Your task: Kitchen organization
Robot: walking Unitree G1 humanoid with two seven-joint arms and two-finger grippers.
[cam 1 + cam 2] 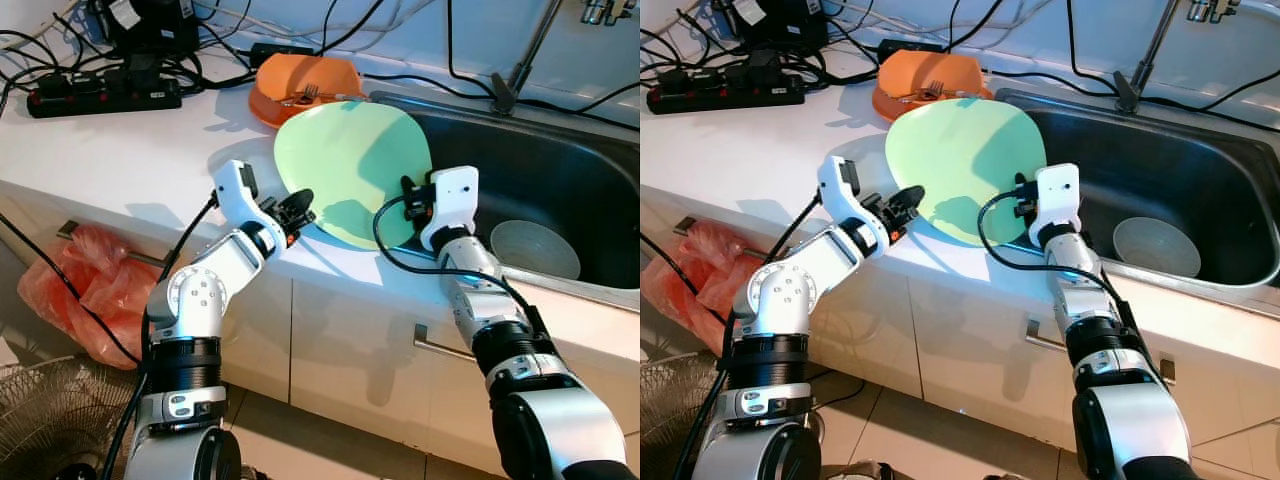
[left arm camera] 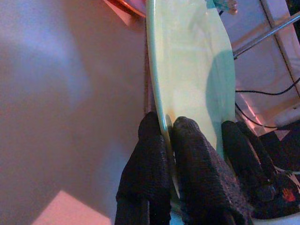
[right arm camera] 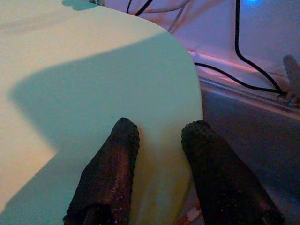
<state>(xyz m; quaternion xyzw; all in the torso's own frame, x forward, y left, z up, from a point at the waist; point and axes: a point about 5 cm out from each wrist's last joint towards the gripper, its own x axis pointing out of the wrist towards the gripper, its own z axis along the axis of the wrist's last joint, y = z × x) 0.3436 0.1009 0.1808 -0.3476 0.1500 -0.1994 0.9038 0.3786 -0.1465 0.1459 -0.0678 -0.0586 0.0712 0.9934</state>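
- I see the green plate [image 1: 352, 170] tilted up on edge over the white desk [image 1: 120, 150], just beside the sink [image 1: 560, 170] and its near-left corner.
- My left gripper [image 1: 297, 212] has its jaws clenched on the plate's lower-left rim; in the left wrist view the rim sits pinched between the two black fingers [image 2: 145, 164].
- My right gripper [image 3: 159, 140] is at the plate's sink-side edge. Its jaws stand apart over the plate's face, and I cannot tell whether they grip anything.
- An orange bowl [image 1: 300, 85] holding a fork [image 1: 305, 95] sits on the desk beside the sink, behind the plate.
- A pale bowl [image 1: 535, 250] lies inside the sink.
- A power strip [image 1: 100, 95] and cables lie on the desk, well apart from the sink.
- A red plastic bag [image 1: 85, 285] hangs below the desk edge, far from the sink.
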